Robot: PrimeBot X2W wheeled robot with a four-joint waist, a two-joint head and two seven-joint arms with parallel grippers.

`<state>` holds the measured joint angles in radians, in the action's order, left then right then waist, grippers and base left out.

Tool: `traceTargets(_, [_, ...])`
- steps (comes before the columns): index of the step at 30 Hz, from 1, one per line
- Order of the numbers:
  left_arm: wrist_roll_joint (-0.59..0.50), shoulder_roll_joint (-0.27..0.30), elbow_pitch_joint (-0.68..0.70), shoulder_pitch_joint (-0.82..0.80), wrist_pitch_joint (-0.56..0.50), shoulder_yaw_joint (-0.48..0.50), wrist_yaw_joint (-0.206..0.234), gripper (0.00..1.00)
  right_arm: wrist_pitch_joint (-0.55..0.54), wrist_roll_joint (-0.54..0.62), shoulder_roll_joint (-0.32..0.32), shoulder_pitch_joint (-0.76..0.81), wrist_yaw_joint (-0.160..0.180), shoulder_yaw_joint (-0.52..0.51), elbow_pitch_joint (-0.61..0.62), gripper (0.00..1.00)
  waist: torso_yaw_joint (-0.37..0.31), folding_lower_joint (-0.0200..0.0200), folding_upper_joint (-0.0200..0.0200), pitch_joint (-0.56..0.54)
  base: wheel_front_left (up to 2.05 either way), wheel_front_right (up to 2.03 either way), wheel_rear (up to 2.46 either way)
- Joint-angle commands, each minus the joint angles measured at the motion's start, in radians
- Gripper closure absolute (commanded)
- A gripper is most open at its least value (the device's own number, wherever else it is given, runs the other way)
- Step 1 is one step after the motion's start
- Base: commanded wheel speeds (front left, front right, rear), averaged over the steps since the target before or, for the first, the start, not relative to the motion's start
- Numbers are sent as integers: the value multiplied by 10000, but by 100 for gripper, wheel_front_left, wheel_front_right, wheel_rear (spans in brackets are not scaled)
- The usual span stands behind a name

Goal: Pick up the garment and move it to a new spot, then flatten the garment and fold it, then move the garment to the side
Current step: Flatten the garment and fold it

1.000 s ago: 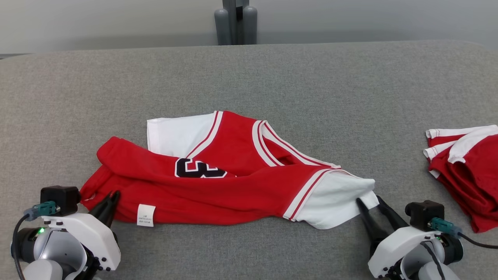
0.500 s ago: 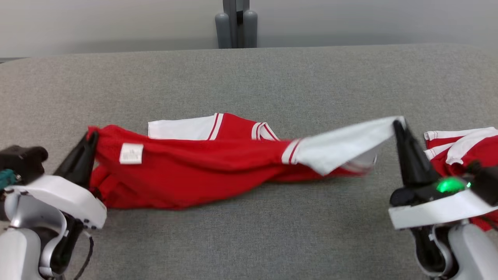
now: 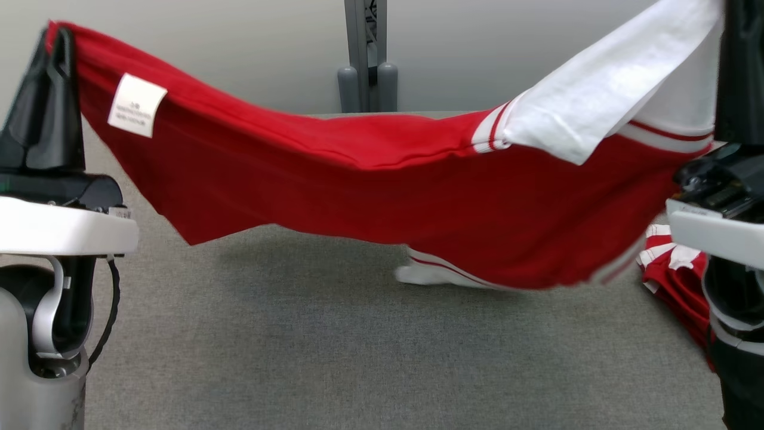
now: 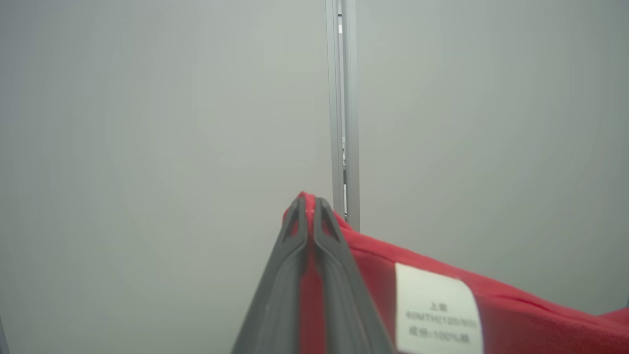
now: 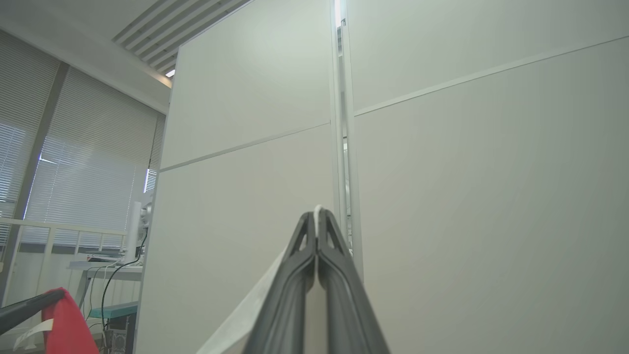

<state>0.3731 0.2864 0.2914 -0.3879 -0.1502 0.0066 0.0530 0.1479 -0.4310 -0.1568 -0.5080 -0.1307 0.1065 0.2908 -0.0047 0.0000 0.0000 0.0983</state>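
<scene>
your left gripper is pinching shut on a red corner of the garment, and your right gripper, standing open at the white sleeve a second ago, is now clamping that sleeve's edge. the garment is hanging stretched between them, well above the grey table, instead of lying crumpled on it. a striped lower sleeve seems to be still brushing the surface. so the pick-up is looking done; you are heading into the carry, with the red pile sitting near your right.
</scene>
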Motion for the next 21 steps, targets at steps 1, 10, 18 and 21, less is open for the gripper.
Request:
traceTargets(1, [-194, -56, 301, -219, 114, -19, 161, 100, -242, 70, 41, -222, -2, -76, 158, 100, 12, 0, 0, -129, 0, 0, 0])
traceTargets(10, [-453, -83, 1046, -579, 57, -294, 282, 100, -885, 183, 110, -669, -2, -228, 260, 100, -13, 0, 0, -216, 0, 0, 0])
traceTargets(18, [132, -155, -443, -2079, -66, -660, -274, 100, -1399, -233, -152, -2247, -2, 207, -1535, 100, -110, 0, 0, 575, 0, 0, 0])
traceTargets(21, [261, -192, -1860, -3302, -65, -898, -607, 100, -1382, -465, -273, -3488, -2, 275, -2987, 100, -117, 0, 0, 1084, 0, 0, 0])
